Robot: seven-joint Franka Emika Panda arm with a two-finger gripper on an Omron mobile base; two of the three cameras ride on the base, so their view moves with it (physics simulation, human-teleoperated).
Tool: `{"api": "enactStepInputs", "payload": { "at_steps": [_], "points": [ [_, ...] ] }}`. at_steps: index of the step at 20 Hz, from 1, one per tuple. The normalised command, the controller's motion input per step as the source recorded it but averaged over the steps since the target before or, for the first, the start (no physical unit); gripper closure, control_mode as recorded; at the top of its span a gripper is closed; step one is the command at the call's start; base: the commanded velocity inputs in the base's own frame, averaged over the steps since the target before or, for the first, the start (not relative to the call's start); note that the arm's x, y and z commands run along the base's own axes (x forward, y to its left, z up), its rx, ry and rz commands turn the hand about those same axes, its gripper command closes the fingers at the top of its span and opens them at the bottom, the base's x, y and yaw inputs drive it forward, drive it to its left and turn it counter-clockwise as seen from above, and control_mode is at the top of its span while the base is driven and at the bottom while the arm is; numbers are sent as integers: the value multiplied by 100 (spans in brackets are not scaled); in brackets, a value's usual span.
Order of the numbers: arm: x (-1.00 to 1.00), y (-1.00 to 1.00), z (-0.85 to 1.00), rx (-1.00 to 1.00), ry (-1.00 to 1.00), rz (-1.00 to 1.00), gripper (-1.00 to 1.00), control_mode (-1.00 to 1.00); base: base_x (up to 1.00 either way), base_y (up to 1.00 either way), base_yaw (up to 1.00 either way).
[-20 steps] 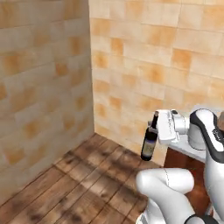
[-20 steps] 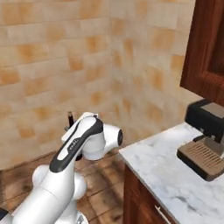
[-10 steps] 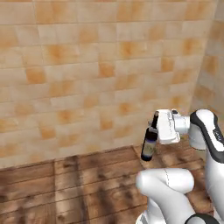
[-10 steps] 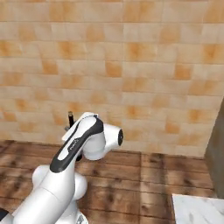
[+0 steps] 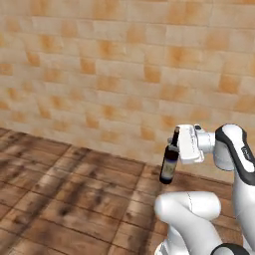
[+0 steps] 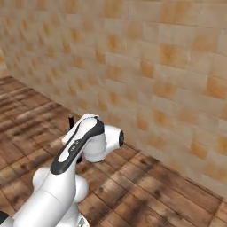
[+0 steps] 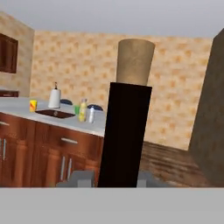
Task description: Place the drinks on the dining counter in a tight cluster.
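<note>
My gripper [image 5: 177,146] is shut on the neck of the tall dark wine bottle [image 5: 169,164], which hangs upright above the wooden floor, in front of the arm. From the right base view just the bottle's top [image 6: 71,120] pokes out behind the arm. In the hand view the bottle's dark neck and tan cork [image 7: 126,131] rise between my fingertips [image 7: 81,177]. Far off to the left lies the dining counter [image 7: 103,124], with the yellow juice bottle [image 7: 82,110] and the small white bottle [image 7: 91,115] standing close together beside its brown sink [image 7: 55,114].
A tiled wall [image 5: 124,74] runs across both base views, over wood plank floor [image 5: 60,199]. On the dining counter stand a paper towel roll [image 7: 54,97], a yellow cup [image 7: 33,105] and a green cup [image 7: 76,109]. A shaded wall rises at the right of the hand view.
The whole picture has swung: the base has turned, so the corner and the coffee-machine counter have left view. The wine bottle stays in the gripper as before.
</note>
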Motion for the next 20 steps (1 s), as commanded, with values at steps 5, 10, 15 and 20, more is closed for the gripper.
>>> {"api": "enactStepInputs", "payload": {
  "at_steps": [5,10,15,20],
  "points": [
    [0,0,0,0,0,0,100,100,9,0,88],
    [0,0,0,0,0,0,100,100,21,0,84],
    [0,0,0,0,0,0,100,100,36,0,71],
    [0,0,0,0,0,0,100,100,60,0,38]
  ]
}}
